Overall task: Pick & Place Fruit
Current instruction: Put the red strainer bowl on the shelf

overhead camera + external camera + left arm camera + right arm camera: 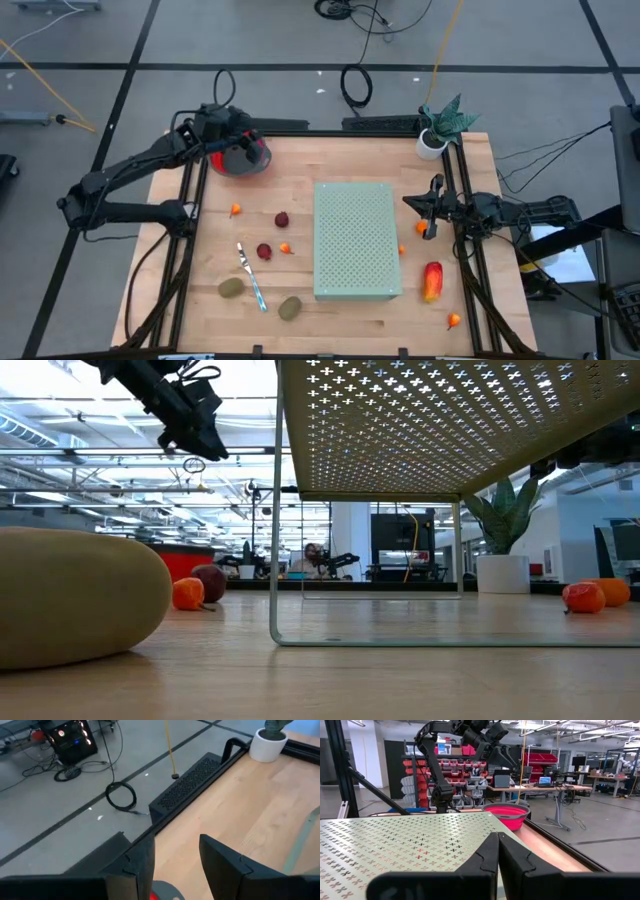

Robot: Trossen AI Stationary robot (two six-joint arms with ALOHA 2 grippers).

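The open, empty left gripper (243, 150) hangs over the red bowl with a grey rim (258, 160) at 11 o'clock. The shut, empty right gripper (420, 204) waits at 3 o'clock. The long red-orange fruit (432, 281) lies unpicked on the pale wooden table (350, 320).

The high view looked straight down over the whole table (300, 160). The low view sat at tabletop level, close behind a brown-green oval (70, 595), facing the room. Both wrist views looked past their own fingers; the high and right wrist views shared the red bowl (506, 814).

left arm: stretched to table's far-left corner, left gripper (243, 147) raised, fingers (220, 862) parted | right arm: at right edge, right gripper (424, 203) raised, fingers (517, 862) closed together
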